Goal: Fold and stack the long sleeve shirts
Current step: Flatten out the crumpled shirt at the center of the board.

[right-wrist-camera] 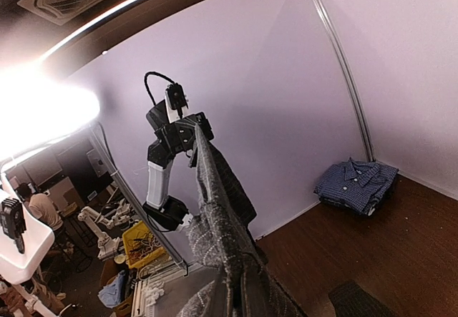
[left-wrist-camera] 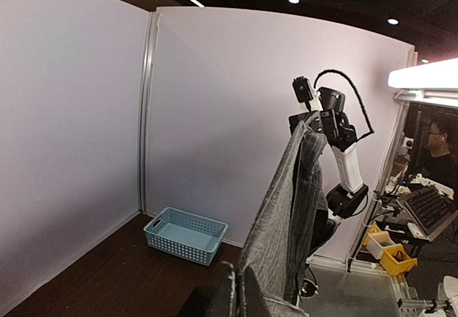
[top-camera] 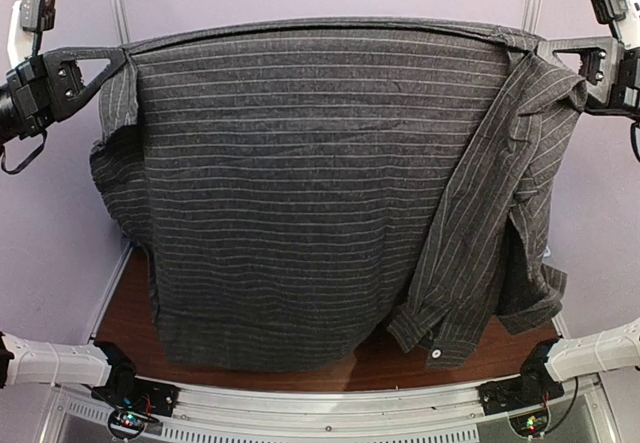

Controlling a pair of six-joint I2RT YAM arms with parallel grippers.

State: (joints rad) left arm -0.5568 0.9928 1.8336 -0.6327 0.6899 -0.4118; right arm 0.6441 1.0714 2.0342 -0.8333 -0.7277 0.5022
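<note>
Between left tool [top-camera: 123, 55] and right tool [top-camera: 540, 50], both clamped on it, hangs the black shirt [top-camera: 290, 193].

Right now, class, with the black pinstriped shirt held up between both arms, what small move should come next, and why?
Probably lower both arms together to lay the black shirt flat on the table. The left fingers and right fingers pinch its upper corners, and it hangs spread in the air, while folding likely needs a surface.

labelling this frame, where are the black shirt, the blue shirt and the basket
black shirt [top-camera: 290, 193], top view, middle of its spread body
blue shirt [right-wrist-camera: 356, 186], right wrist view, its folded front
basket [left-wrist-camera: 175, 249], left wrist view, its near wall
</note>
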